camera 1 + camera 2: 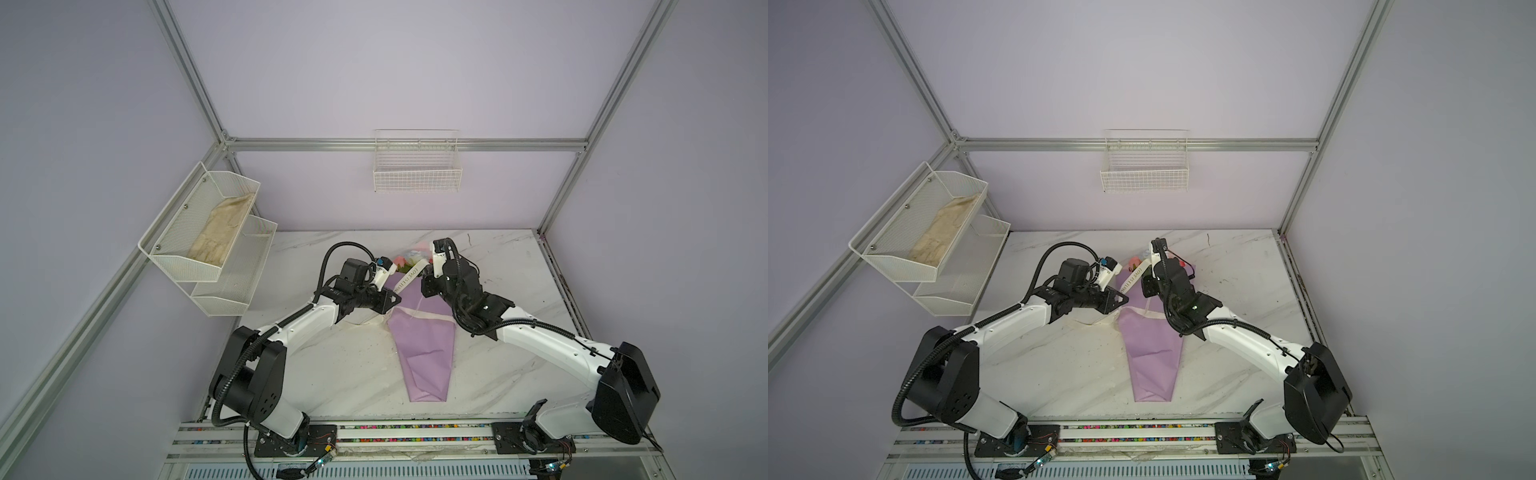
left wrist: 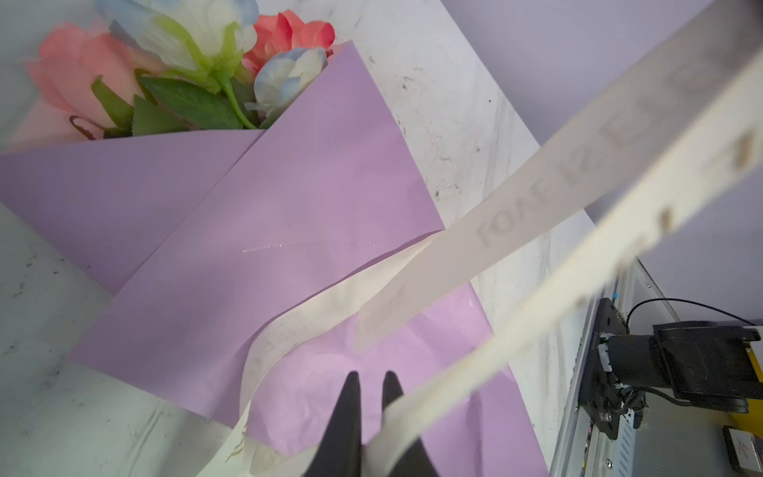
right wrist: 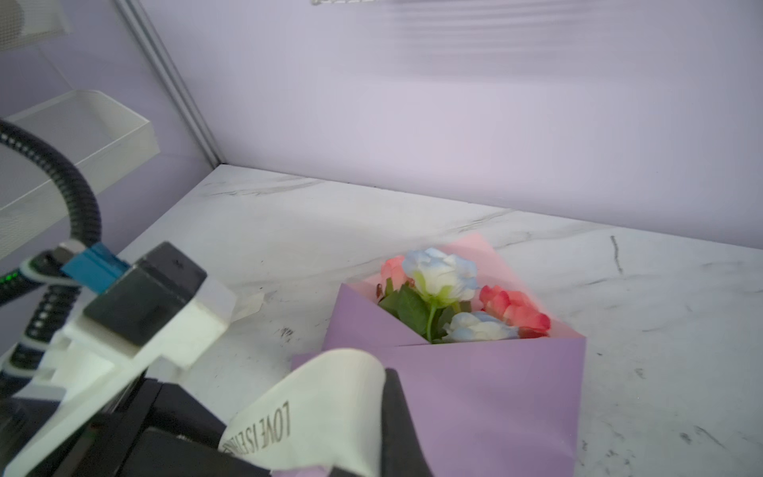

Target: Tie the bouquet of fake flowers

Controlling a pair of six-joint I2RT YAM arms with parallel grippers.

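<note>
The bouquet of fake flowers [image 1: 424, 349] [image 1: 1152, 353] lies along the middle of the marble table [image 1: 332, 374] in its lilac wrap. Its blue-white and pink-red roses [image 2: 198, 45] [image 3: 446, 285] point to the back wall. A cream lettered ribbon [image 1: 409, 278] [image 2: 536, 198] crosses the wrap and rises between the two grippers. My left gripper [image 1: 392, 297] [image 2: 370, 378] hovers over the wrap's left edge. Its fingertips stand slightly apart, and the ribbon runs out from between the fingers. My right gripper [image 1: 426, 274] [image 3: 377, 396] is shut on the ribbon [image 3: 322, 404], which curls over its jaw.
A two-tier white mesh shelf [image 1: 208, 241] on the left wall holds a beige cloth [image 1: 222, 232]. A white wire basket [image 1: 417, 166] hangs on the back wall. The arms' mounting rail [image 1: 415, 432] runs along the table's front edge.
</note>
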